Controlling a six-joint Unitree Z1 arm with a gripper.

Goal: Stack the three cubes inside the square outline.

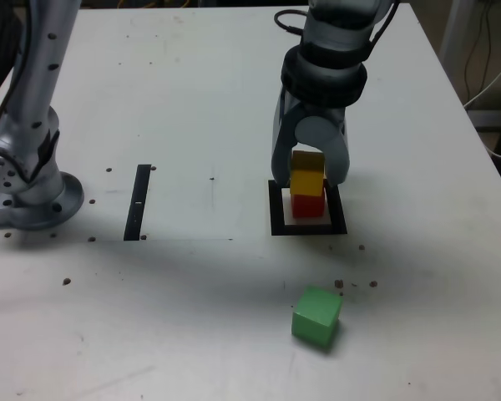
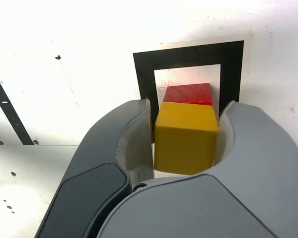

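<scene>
The yellow cube [image 1: 307, 180] [image 2: 186, 144] sits on top of the red cube [image 1: 307, 205] [image 2: 188, 93], both inside the square outline [image 1: 277, 225] [image 2: 144, 74]. My gripper [image 1: 309, 175] [image 2: 188, 106] points down with one jaw on each side of the yellow cube. In the wrist view a thin gap shows between each jaw and the cube, so the gripper is slightly open around it. The green cube [image 1: 317, 316] lies alone on the white table, nearer the camera in the exterior view and a little to the exterior view's right of the stack.
A narrow black strip [image 1: 139, 202] [image 2: 7, 109] lies on the table at the exterior view's left of the outline. The arm's grey base [image 1: 29, 192] stands at the far left. The table's right edge [image 1: 484, 150] has cables beyond it.
</scene>
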